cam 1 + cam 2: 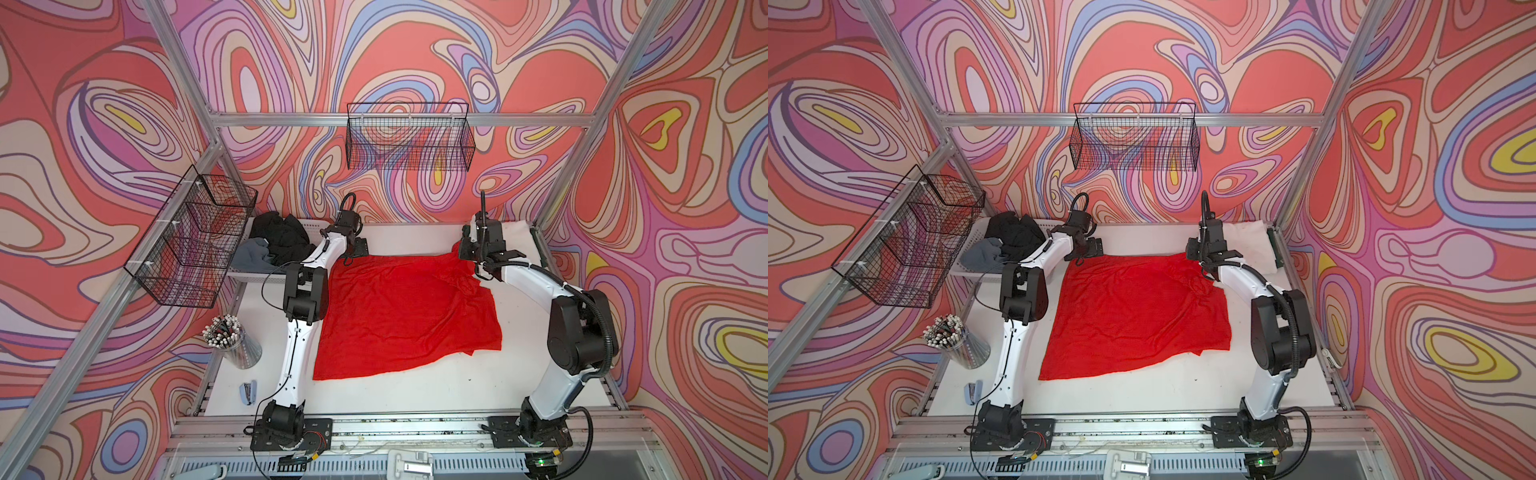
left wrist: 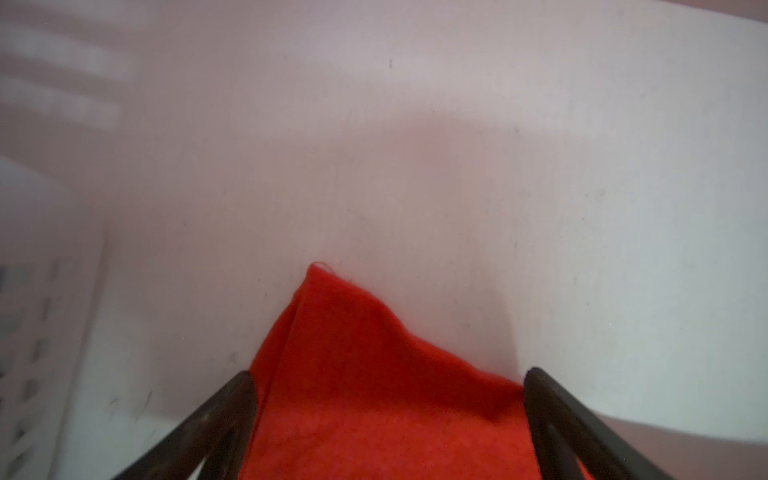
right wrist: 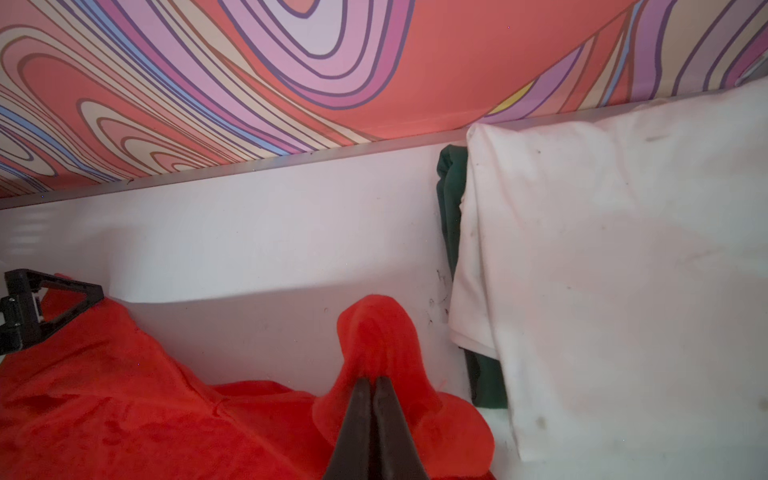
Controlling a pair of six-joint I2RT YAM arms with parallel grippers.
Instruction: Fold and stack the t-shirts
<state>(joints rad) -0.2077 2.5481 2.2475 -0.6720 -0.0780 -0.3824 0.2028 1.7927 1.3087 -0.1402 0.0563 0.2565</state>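
Note:
A large red t-shirt (image 1: 407, 316) (image 1: 1133, 316) lies spread on the white table. My left gripper (image 1: 360, 248) (image 2: 389, 374) is open at its far left corner, and the cloth (image 2: 374, 395) lies between the spread fingers. At the far right corner my right gripper (image 1: 465, 249) (image 3: 372, 380) is shut on a raised fold of the red t-shirt (image 3: 374, 332). Beside it a folded white t-shirt (image 3: 602, 270) (image 1: 515, 237) rests on a dark green one (image 3: 451, 199). Black (image 1: 282, 237) and grey (image 1: 253, 257) t-shirts are heaped at the far left.
The heap sits in a white perforated basket (image 1: 257, 276). Black wire baskets hang on the left wall (image 1: 191, 241) and the back wall (image 1: 409, 137). A cup of pens (image 1: 232, 340) and a stapler (image 1: 248, 392) stand left of my left arm.

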